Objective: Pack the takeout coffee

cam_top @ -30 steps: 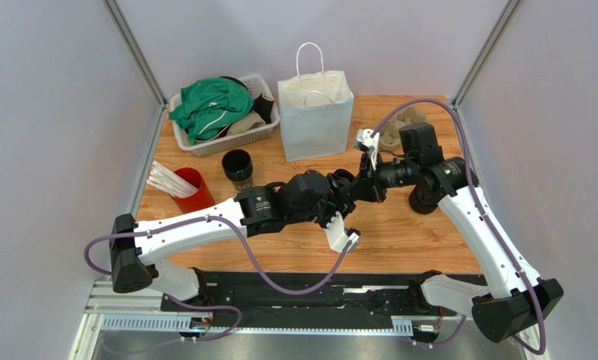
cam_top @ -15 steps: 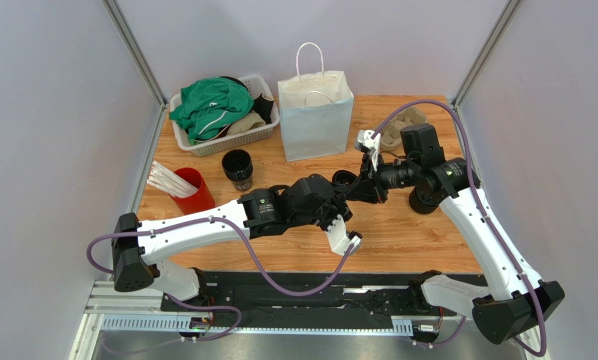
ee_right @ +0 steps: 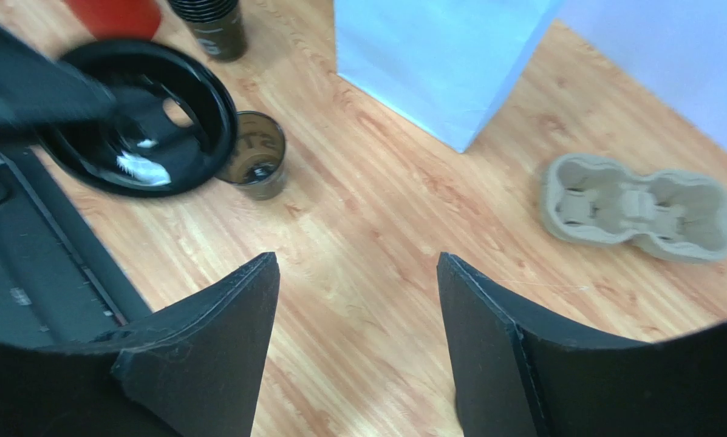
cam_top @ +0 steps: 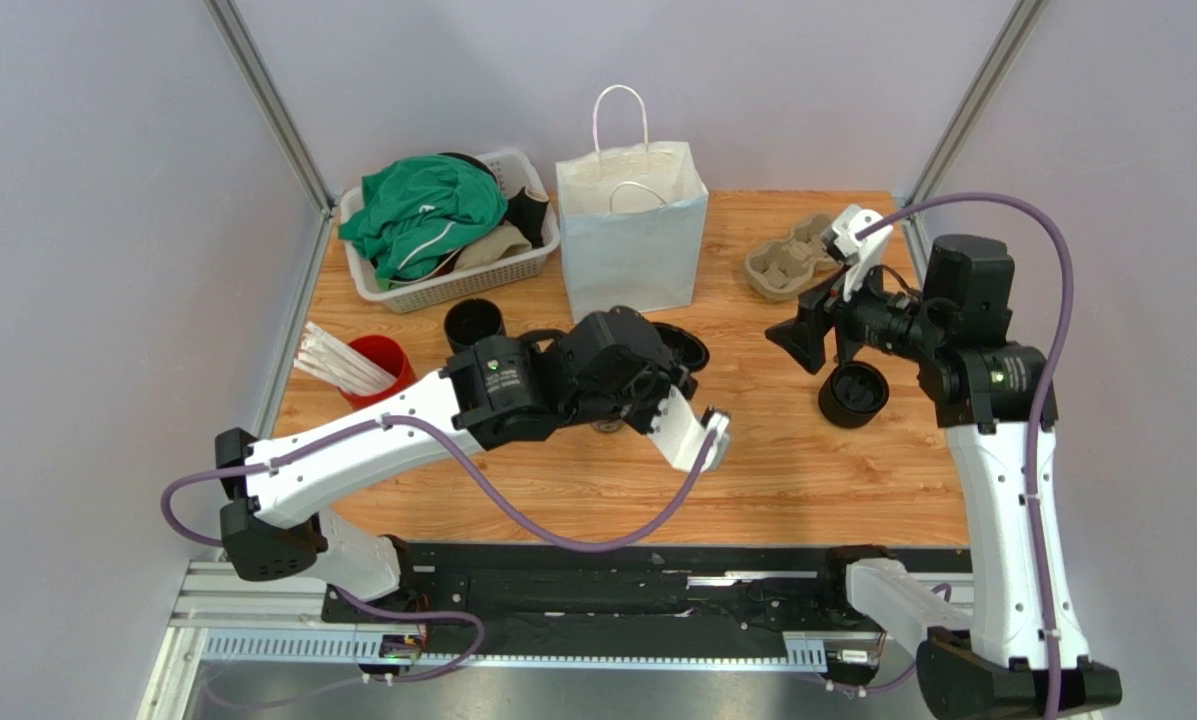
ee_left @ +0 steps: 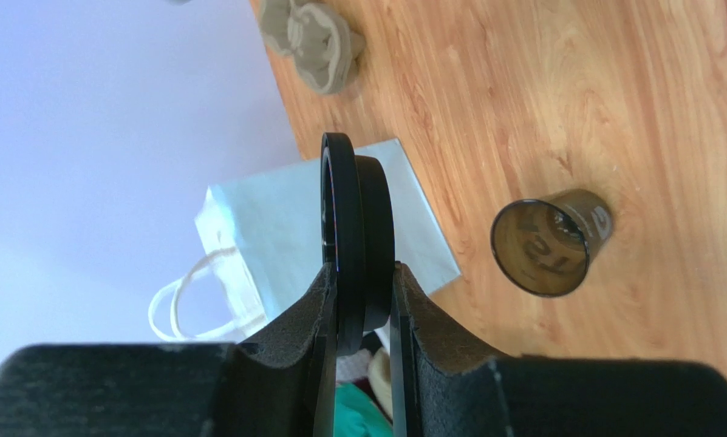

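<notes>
Right claw (ee_right: 356, 273) has backed off toward the cup carrier (cam_top: 789, 263), jaws wide, empty. Left claw (ee_left: 362, 291) pinches the black lid (ee_left: 344, 209) edge-on. Coffee cup (ee_left: 551, 238) stands lidless on the counter (ee_left: 613, 91). Risk: thin rim grip slips, or the lid seats crooked and comes off.

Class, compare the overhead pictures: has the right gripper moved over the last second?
Yes. The right gripper has pulled rightward, away from the white paper bag, toward the cardboard cup carrier.

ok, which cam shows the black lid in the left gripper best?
Right wrist: the lid faces that camera, nearly its whole disc visible, slightly blurred. Left wrist shows it only edge-on, clamped in the left gripper. Top external catches just part of it beyond the left arm.
</notes>
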`<state>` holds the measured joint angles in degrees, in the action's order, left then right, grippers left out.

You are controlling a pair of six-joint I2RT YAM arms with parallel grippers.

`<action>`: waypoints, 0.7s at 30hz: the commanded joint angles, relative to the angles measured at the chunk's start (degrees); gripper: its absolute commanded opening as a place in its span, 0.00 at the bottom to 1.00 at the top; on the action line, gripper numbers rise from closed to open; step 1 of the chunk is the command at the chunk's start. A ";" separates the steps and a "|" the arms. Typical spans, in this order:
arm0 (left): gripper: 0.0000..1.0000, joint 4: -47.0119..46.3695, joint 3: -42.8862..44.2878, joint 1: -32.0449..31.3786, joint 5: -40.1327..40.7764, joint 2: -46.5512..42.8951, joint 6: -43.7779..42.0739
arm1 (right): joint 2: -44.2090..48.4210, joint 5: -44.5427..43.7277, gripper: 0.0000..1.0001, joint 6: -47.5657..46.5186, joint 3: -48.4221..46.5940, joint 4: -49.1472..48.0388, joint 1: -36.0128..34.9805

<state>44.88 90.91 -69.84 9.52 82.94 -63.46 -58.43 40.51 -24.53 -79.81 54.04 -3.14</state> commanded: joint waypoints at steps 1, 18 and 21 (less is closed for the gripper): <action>0.19 14.69 10.59 2.34 -1.33 1.44 16.86 | 6.47 -4.47 0.69 -2.62 4.04 -3.24 0.41; 0.20 24.03 18.79 25.09 -40.26 7.15 50.53 | 19.41 3.52 0.90 -18.70 11.69 2.82 -2.13; 0.19 20.25 14.30 29.40 -49.57 7.33 54.40 | 20.20 1.51 0.90 -20.11 13.10 1.87 -5.47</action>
<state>67.35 108.90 -44.29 -24.80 89.82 -16.88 -39.18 41.23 -40.42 -67.77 55.81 -5.52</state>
